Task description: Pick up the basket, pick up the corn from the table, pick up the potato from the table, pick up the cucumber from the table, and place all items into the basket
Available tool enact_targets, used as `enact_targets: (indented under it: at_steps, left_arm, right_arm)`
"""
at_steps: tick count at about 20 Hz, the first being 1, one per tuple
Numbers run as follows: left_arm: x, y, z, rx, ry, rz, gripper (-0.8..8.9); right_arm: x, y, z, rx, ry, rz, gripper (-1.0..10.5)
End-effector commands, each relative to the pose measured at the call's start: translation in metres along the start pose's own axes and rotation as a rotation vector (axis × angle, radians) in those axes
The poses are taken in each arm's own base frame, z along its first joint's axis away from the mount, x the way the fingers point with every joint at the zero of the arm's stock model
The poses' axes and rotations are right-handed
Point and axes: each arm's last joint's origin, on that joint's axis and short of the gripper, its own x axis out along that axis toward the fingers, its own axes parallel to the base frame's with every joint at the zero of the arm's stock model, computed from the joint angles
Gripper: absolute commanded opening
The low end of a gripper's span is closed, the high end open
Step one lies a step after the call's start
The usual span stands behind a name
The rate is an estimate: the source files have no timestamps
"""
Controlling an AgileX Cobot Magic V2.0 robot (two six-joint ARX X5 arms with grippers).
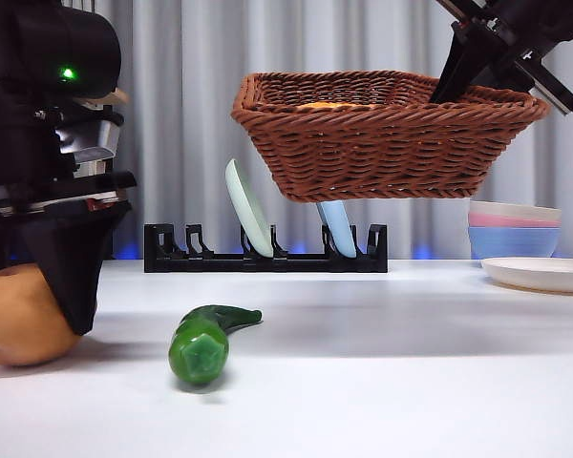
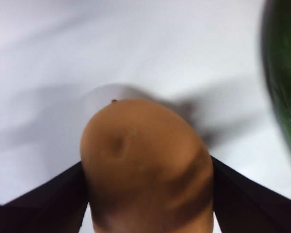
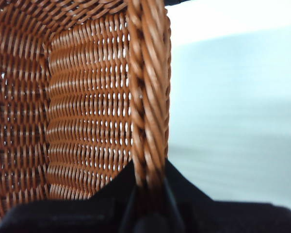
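Note:
My right gripper [image 1: 456, 78] is shut on the rim of the brown wicker basket [image 1: 387, 134] and holds it high above the table; the right wrist view shows its jaws [image 3: 148, 194] pinching the braided rim [image 3: 148, 97]. A sliver of orange-yellow, seemingly the corn [image 1: 320, 105], shows over the rim inside the basket. My left gripper [image 1: 69, 286] is low at the left, its jaws closed against both sides of the tan potato [image 1: 19, 320], which rests on the white table [image 1: 382, 382]. The left wrist view shows the potato [image 2: 145, 160] between the jaws. The green cucumber [image 1: 205, 342] lies on the table beside it, also in the left wrist view [image 2: 283, 87].
A black dish rack [image 1: 267, 256] with two upright plates stands at the back centre, under the basket. Stacked bowls [image 1: 514, 231] and a flat plate [image 1: 544, 274] sit at the back right.

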Motion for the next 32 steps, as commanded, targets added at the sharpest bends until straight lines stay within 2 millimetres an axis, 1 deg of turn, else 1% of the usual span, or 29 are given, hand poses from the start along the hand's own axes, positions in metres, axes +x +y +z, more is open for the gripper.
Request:
enact_targets:
  at_steps: [1, 3, 5, 6, 8, 10, 11, 12, 13, 14, 16, 18, 20, 23, 25, 26, 27, 28, 29, 30, 32]
  left_arm:
    - [-0.009, 0.000, -0.004, 0.063, -0.004, -0.018, -0.08]
    - [-0.038, -0.003, -0.014, 0.147, 0.019, -0.146, -0.08]
    - [-0.079, -0.007, -0.026, 0.266, 0.000, -0.337, -0.08]
    - [-0.101, -0.010, -0.031, 0.325, -0.050, -0.434, -0.08]
    - [-0.144, -0.015, -0.033, 0.416, -0.229, -0.602, -0.08]
    - [-0.178, -0.020, -0.025, 0.480, -0.454, -0.710, -0.08]
    - [-0.191, -0.022, -0.017, 0.471, -0.555, -0.724, -0.08]
    - [-0.198, -0.025, -0.009, 0.450, -0.648, -0.731, -0.08]
    - [-0.202, -0.028, 0.000, 0.416, -0.724, -0.712, -0.08]
    - [-0.202, -0.031, 0.009, 0.374, -0.779, -0.674, -0.08]
    - [-0.194, -0.039, 0.024, 0.330, -0.831, -0.595, -0.08]
    - [-0.177, -0.051, 0.037, 0.325, -0.804, -0.560, -0.08]
    - [-0.155, -0.064, 0.047, 0.316, -0.747, -0.511, -0.08]
    - [-0.124, -0.084, 0.056, 0.318, -0.671, -0.412, -0.08]
    - [-0.109, -0.094, 0.057, 0.323, -0.627, -0.360, 0.00]
    - [-0.103, -0.099, 0.057, 0.331, -0.609, -0.335, 0.24]
    - [-0.099, -0.102, 0.056, 0.339, -0.597, -0.318, 1.26]
    - [-0.096, -0.105, 0.056, 0.354, -0.585, -0.312, 3.13]
    - [-0.095, -0.106, 0.055, 0.356, -0.582, -0.308, 4.45]
    - [-0.095, -0.106, 0.055, 0.353, -0.585, -0.293, 4.93]
    - [-0.095, -0.106, 0.055, 0.355, -0.587, -0.293, 4.95]
  right_arm:
    - [-0.001, 0.001, 0.002, 0.005, -0.015, 0.014, -0.2]
    - [-0.001, 0.001, 0.002, 0.005, -0.016, 0.013, -0.2]
    - [-0.001, 0.001, 0.002, 0.005, -0.017, 0.010, -0.2]
    - [-0.001, 0.001, 0.002, 0.005, -0.017, 0.010, -0.2]
    - [-0.001, 0.001, 0.002, 0.005, -0.016, 0.011, -0.2]
    - [0.000, 0.002, 0.002, 0.007, -0.015, 0.013, -0.2]
    - [0.000, 0.003, 0.001, 0.005, -0.012, 0.016, -0.2]
    - [0.001, 0.005, 0.000, 0.002, -0.008, 0.022, -0.2]
    - [0.002, 0.007, -0.001, 0.005, -0.004, 0.027, -0.2]
    - [0.003, 0.009, -0.001, 0.003, -0.001, 0.031, -0.2]
    - [0.005, 0.014, -0.003, -0.008, 0.009, 0.045, -0.2]
    - [0.007, 0.020, -0.006, -0.020, 0.017, 0.051, -0.2]
    - [0.008, 0.023, -0.007, -0.027, 0.009, 0.021, -0.2]
    - [0.009, 0.026, -0.008, -0.029, 0.015, 0.029, -0.2]
    - [0.009, 0.026, -0.008, -0.029, 0.015, 0.029, -0.2]
    - [0.009, 0.026, -0.008, -0.028, 0.016, 0.029, -0.2]
    - [0.009, 0.026, -0.008, -0.028, 0.016, 0.029, -0.2]
    - [0.009, 0.026, -0.008, -0.028, 0.016, 0.029, -0.2]
    - [0.009, 0.025, -0.008, -0.028, 0.017, 0.029, -0.2]
    - [0.009, 0.025, -0.008, -0.028, 0.016, 0.029, -0.2]
    - [0.009, 0.025, -0.008, -0.028, 0.016, 0.029, -0.2]
